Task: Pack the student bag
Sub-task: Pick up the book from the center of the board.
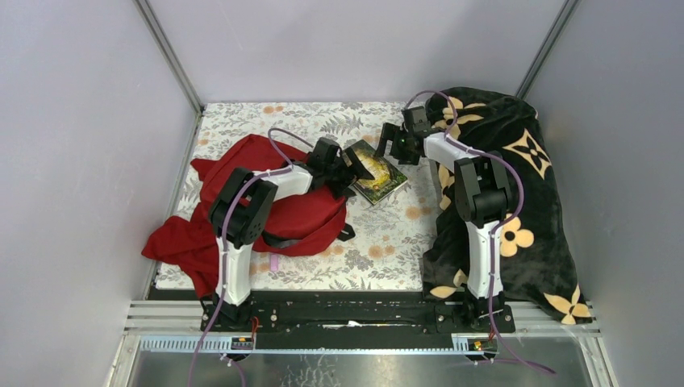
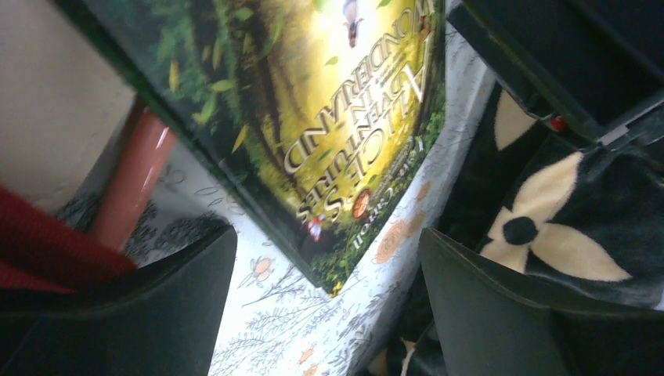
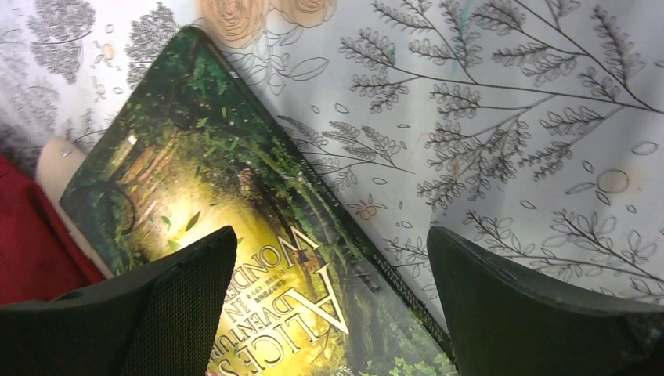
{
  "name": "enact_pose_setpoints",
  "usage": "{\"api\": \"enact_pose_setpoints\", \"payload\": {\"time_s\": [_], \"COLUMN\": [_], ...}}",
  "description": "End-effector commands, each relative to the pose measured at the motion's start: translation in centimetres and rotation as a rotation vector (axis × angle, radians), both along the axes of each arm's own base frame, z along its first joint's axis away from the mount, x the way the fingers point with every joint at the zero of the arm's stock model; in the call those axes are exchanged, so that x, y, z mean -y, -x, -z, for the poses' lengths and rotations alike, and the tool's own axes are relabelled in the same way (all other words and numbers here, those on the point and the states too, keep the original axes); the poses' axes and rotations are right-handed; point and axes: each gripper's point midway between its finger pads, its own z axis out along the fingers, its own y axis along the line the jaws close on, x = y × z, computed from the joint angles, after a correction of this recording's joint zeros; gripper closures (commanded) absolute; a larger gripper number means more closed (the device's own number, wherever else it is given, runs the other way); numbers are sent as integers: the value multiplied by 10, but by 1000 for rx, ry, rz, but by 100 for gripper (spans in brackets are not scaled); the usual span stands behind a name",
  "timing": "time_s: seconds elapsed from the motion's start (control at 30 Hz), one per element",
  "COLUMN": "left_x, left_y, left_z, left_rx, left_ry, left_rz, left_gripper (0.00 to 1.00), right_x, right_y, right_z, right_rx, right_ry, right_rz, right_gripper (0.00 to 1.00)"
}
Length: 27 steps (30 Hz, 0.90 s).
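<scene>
Although both grippers were positioned at the book (image 1: 381,176), neither held it. The left gripper (image 2: 327,235) stood wide open and empty. The book's corner lay between its fingers (image 2: 156,313), apparently without contact, though the close view left this uncertain. The right gripper (image 3: 330,231) was likewise fully spread and empty, above the book's edge. In the top view, the bag (image 1: 314,211) lay crumpled at centre left on the floral cloth (image 1: 387,250), partly under the left arm, just left of the book. The blanket (image 1: 528,185) covered the right side.
</scene>
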Motion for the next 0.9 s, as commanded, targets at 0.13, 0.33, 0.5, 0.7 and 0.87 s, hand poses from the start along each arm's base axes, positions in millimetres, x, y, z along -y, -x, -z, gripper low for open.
{"api": "enact_pose_setpoints", "payload": {"time_s": [0.13,0.33,0.5,0.7,0.87], "left_x": [-1,6,12,20,24], "left_y": [-10,-19,-26,-32,-31], "left_z": [21,-5,-32,-42,-52], "left_rx": [45,134,238,257,260], "left_ry": [67,164,280,335,326], "left_rz": [-6,-22,-61,-75,-45], "left_gripper": [9,16,22,40,89], "right_x": [-28,-28,-32,-39,-29], "right_y": [50,67,81,101,115], "right_z": [10,13,18,19,10], "right_rx": [-124,-153,-203,-240,-241], "right_ry": [-233,-254,-298,-384,-341], "right_rz": [-119,-127,-143,-140,-130], "right_gripper": [0,0,0,0,0]}}
